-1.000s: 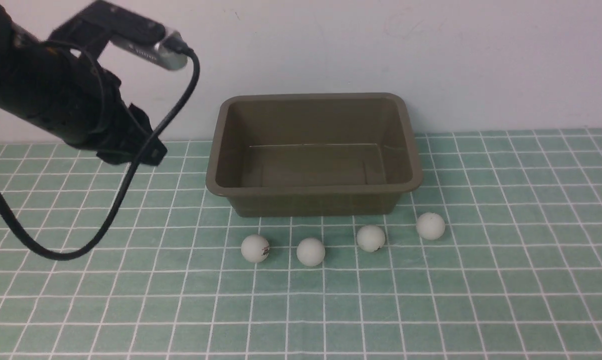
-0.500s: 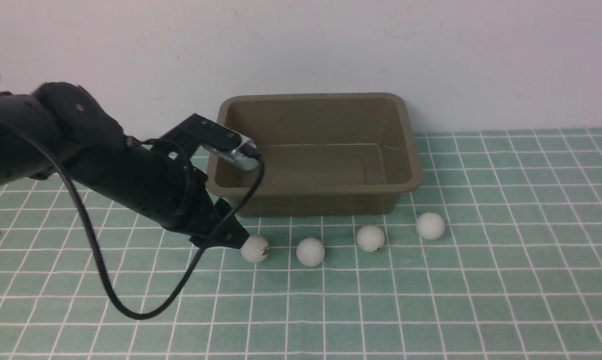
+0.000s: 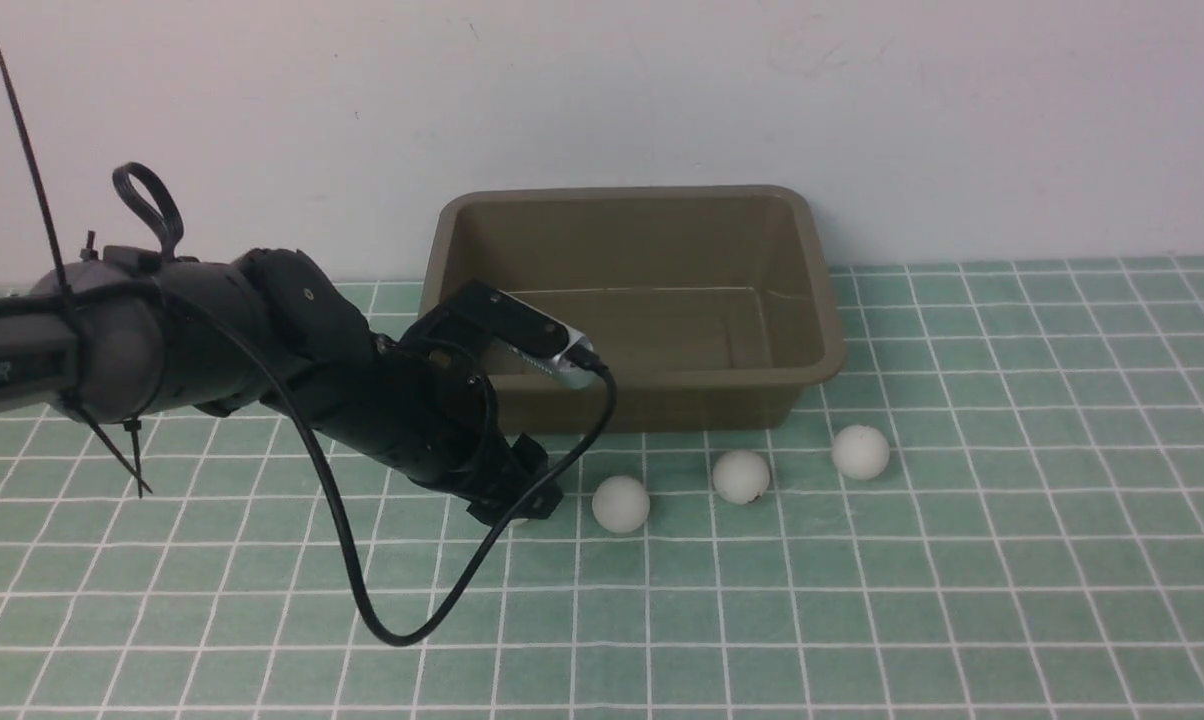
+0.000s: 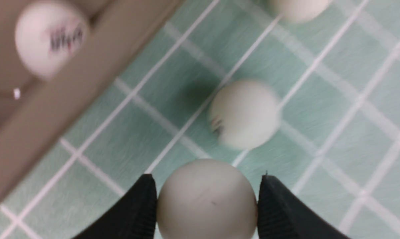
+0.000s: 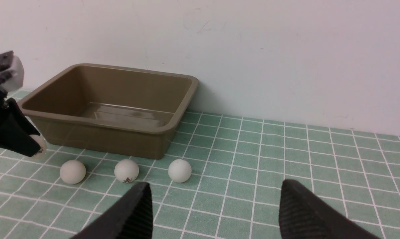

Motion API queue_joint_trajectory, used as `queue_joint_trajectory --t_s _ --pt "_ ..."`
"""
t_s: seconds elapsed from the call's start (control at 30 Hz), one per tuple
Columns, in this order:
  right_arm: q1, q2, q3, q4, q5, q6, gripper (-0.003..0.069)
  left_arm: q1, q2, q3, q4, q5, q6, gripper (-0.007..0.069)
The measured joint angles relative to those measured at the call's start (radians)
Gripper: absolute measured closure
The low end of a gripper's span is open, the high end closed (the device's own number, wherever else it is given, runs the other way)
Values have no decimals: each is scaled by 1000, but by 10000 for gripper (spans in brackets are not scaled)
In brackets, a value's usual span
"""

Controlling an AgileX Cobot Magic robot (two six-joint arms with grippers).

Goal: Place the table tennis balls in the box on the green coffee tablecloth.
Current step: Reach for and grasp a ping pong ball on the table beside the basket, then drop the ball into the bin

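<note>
Left arm [image 3: 262, 370] is reaching low across the cloth [image 3: 862, 600], left gripper [image 3: 515, 500] pinching a ball [image 4: 206, 202] just before the box [image 3: 822, 290]. Right gripper [image 5: 213, 205] is hovering wide open, empty. Three balls [image 3: 621, 503] are lying alongside.

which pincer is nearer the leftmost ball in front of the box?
Left. The left pincer has its fingers against both sides of the leftmost ball. The right pincer is open and empty, well away toward the row's other end.
</note>
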State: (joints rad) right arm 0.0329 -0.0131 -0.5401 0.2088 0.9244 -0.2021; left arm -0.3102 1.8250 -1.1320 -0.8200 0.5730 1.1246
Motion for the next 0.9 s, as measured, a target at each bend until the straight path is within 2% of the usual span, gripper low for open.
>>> queue_joint_trajectory --t_s 0.1,0.2,0.33,0.4,0.5,0.63,0.73,0.8,0.9 --pt "0 0 0 0 -8 0 197 0 -60 -23 -44 59 26 279" --pt "0 0 0 0 -9 0 197 0 -108 -57 -124 78 122 279" --pt "0 0 0 0 -10 0 197 -1 -120 -84 -279 -43 291 279" --pt "0 0 0 -2 -10 0 197 -1 -109 -85 -376 -143 385 279" --pt "0 0 0 -2 -10 0 197 -1 -65 -92 -527 -261 585 279" --pt "0 0 0 -2 -10 0 197 -1 27 -120 -696 -298 810 259" --pt "0 0 0 -2 -10 0 197 -1 73 -139 -831 -335 878 181" --pt "0 0 0 -2 -10 0 197 -1 73 -143 -868 -364 885 139" --pt "0 0 0 -1 -10 0 197 -1 27 -144 -885 -379 864 117"
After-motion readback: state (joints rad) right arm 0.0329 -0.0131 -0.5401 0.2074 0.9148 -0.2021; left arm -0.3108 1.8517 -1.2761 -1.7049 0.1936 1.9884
